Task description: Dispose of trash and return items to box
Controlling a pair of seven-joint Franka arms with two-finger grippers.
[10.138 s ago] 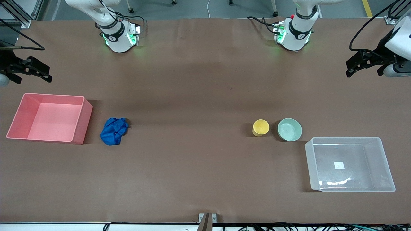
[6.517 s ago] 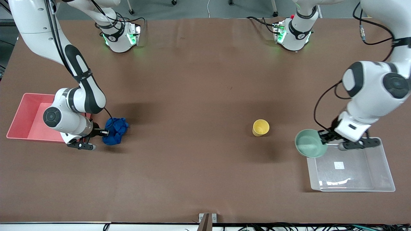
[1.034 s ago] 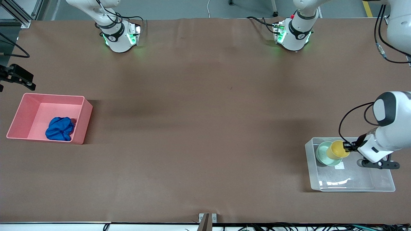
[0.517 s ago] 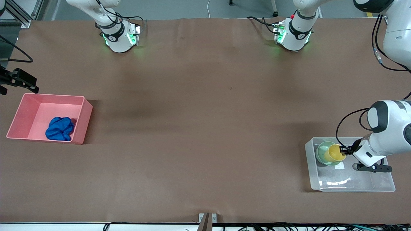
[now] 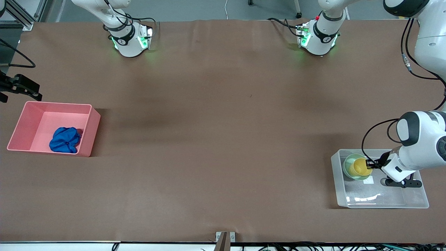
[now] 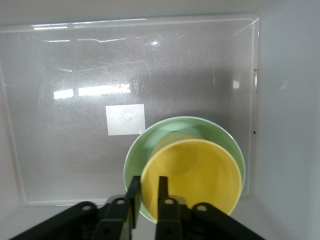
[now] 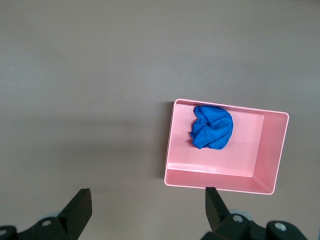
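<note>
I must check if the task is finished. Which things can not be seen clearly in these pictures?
- Whether the yellow cup already rests in the green bowl: the cup hides the bowl's inside in both the front and left wrist views.
- The left gripper, opening around the cup's rim: its body is cut off by the left wrist view's edge.
- The right gripper: its body is cut off by the right wrist view's edge.

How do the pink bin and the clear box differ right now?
The pink bin is opaque; the clear box shows its white sticker through the base. The bin holds the blue wad; the box holds the green bowl with the yellow cup in it, being let go by the left gripper. Both are open-topped rectangles.
</note>
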